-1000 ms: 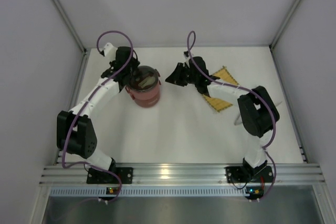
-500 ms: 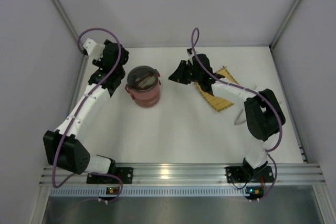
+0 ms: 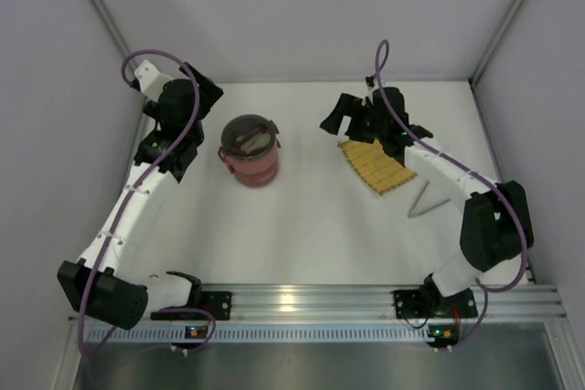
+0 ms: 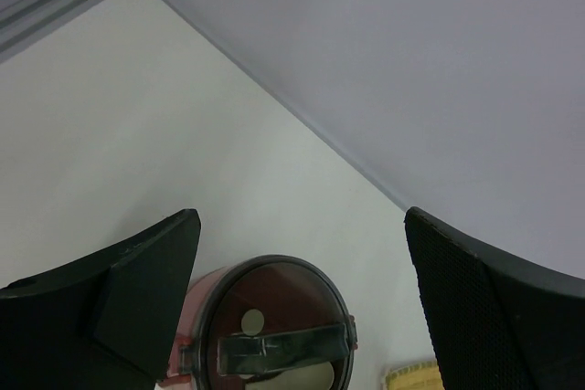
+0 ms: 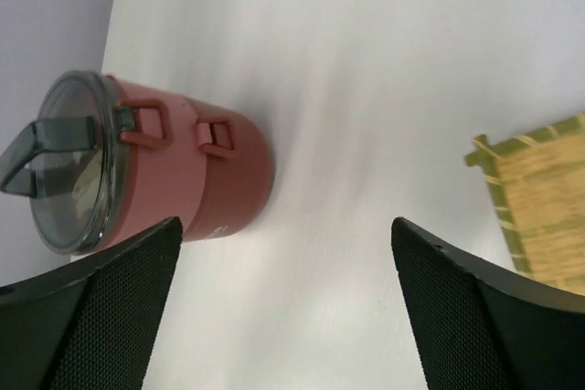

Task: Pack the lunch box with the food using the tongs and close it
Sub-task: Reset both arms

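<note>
We are holding the left end effector (image 4: 297,226) and the right end effector (image 5: 285,226) spread wide, gripping nothing. The closed lunch box (image 3: 249,151) is standing upright on the table (image 3: 302,226) between them, nearer the left. The tongs (image 3: 428,200) are lying toward the right side.

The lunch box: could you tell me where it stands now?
In the top view the lunch box stands lidded on the table, left of centre, with the yellow mat apart to its right.

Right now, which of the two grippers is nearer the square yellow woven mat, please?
The right gripper: its open jaws hang beside the square yellow woven mat; the left gripper sits beyond the round dark-red lunch box.
</note>
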